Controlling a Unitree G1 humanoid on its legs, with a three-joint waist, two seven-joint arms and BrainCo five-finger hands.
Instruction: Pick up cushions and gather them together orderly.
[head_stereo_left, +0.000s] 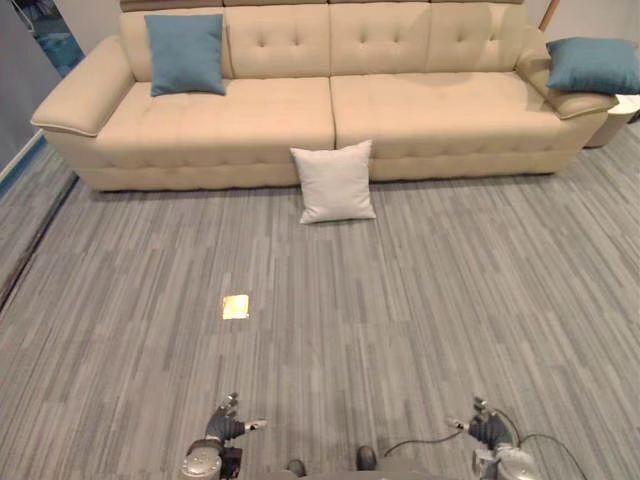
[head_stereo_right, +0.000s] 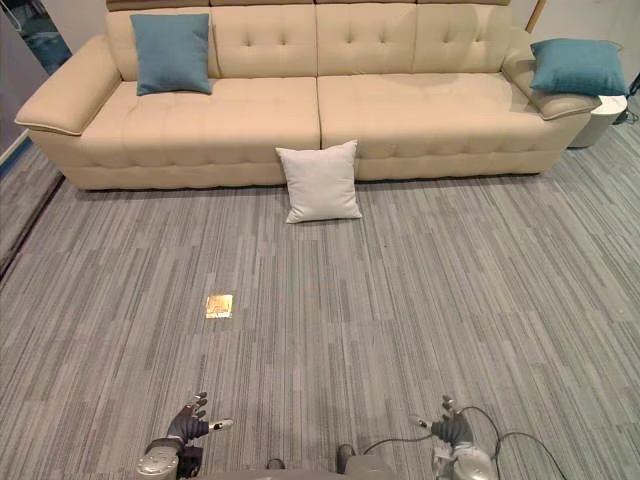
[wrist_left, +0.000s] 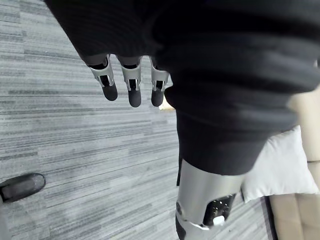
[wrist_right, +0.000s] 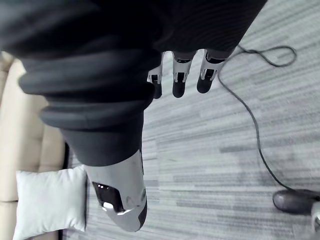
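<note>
Left hand (head_stereo_left: 228, 428), right hand (head_stereo_left: 485, 432) spread loose, empty; square white cushion (head_stereo_left: 335, 182) on striped grey carpet (head_stereo_left: 450, 300), touching tufted beige sofa (head_stereo_left: 430, 110).

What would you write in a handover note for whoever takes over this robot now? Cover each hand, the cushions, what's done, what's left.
Left hand and right hand: both open, empty, low over the carpet.
White cushion: on the carpet, leaning against the sofa front.
Blue cushion: on the sofa's left seat, against the backrest.
Second blue cushion: on the right armrest.
Done: nothing gathered.
Left: pick up all three, line them up.
</note>
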